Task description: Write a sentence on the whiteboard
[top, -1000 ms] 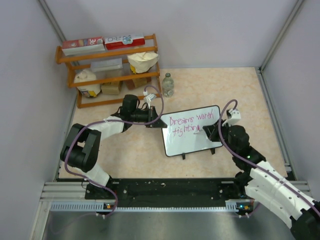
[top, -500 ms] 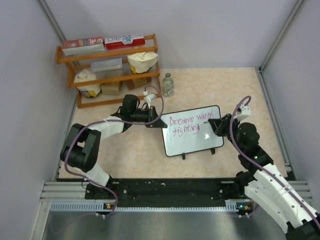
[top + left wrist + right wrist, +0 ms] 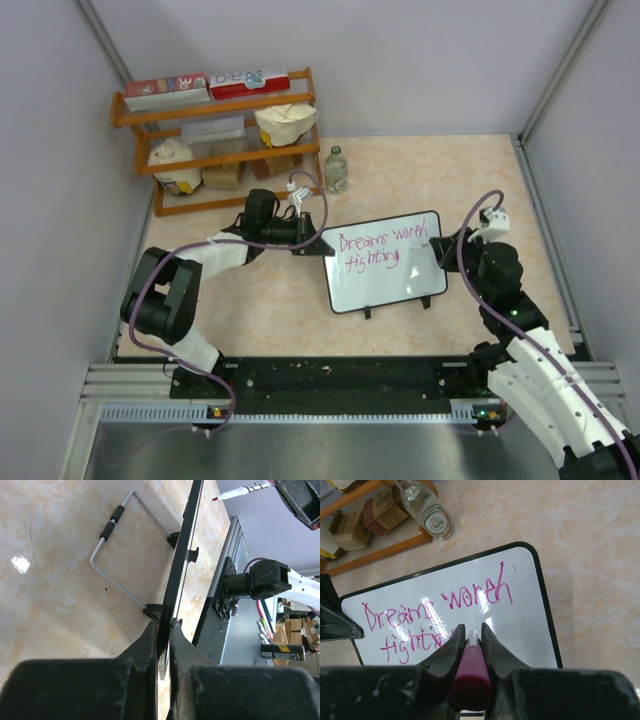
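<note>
The whiteboard [image 3: 395, 285] stands propped on its feet at mid-table, facing the right arm. The sentence [image 3: 380, 250] is pink, in two lines, and reads "Dreams worth" over "fighting". My left gripper [image 3: 312, 244] is shut on the board's left edge. In the left wrist view the board [image 3: 182, 565] is edge-on between the jaws [image 3: 165, 630]. My right gripper [image 3: 448, 248] is by the board's right edge, shut on a pink marker [image 3: 470, 667]. The marker's tip [image 3: 216, 498] is off the board surface. The right wrist view shows the board [image 3: 530, 630], the writing [image 3: 435, 610] and the gripper [image 3: 470, 629].
A wooden shelf rack [image 3: 220, 130] with boxes and bags stands at the back left. A water bottle [image 3: 336, 170] stands beside it, behind the board, and shows in the right wrist view [image 3: 432, 515]. The board's wire stand [image 3: 115, 555] juts out behind. Walls enclose three sides.
My right gripper has pulled back with the marker, from over the second line of writing to the board's right edge. The left gripper and the board have not moved.
</note>
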Robot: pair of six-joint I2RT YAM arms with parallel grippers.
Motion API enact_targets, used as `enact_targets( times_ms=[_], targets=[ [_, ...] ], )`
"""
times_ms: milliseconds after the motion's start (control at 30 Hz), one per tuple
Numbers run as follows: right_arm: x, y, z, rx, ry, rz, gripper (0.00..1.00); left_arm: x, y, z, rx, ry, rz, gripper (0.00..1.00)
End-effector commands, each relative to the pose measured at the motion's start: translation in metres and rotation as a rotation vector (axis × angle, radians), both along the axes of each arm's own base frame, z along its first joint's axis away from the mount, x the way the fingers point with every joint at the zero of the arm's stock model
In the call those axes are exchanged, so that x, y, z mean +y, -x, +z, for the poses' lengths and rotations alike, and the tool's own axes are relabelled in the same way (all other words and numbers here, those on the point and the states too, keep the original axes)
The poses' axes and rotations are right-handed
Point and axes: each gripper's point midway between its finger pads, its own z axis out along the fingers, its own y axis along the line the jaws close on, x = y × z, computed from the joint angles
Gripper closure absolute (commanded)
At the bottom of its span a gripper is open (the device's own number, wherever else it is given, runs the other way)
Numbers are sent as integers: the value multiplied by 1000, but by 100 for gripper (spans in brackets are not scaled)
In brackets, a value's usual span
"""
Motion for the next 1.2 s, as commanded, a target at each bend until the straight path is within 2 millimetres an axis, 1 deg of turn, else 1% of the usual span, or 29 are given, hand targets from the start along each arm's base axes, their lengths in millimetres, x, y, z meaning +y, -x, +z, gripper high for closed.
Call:
enact_targets(
  times_ms=[0,133,200,233,300,333,433,500,867,1000,1067,1100,1167],
  targets=[
    [-7,-9,21,-60,15,-35,100,9,-24,-6,-77,-78,97,100],
    [-6,-13,26,-78,-1,-40,100,9,-24,-6,-79,-77,97,100],
    [-5,-16,23,-72,-2,-42,100,9,-23,-6,-77,-77,96,100],
    [-4,-18,25,-77,-7,-45,100,9,-23,-6,-78,-76,95,100],
    [-3,-19,20,-59,-8,-43,100,9,-23,-6,-76,-78,96,100],
    [-2,-21,26,-83,-19,-42,100,9,-24,-6,-77,-77,98,100],
    [-2,-23,24,-80,-18,-45,100,9,-23,-6,-77,-77,96,100],
    [-4,-23,20,-70,-14,-56,100,9,-23,-6,-75,-77,95,100],
    [3,-20,-3,-8,4,-9,100,9,-23,-7,-74,-78,96,100],
    [4,-16,-11,13,9,3,100,9,-23,-6,-79,-78,97,100],
    [4,-16,-12,13,8,5,100,9,-23,-5,-79,-78,97,100],
    [4,-12,-18,37,15,9,100,9,-23,-6,-76,-80,97,100],
    [4,-9,-22,52,17,13,100,9,-23,-6,-79,-78,97,100]
  ],
)
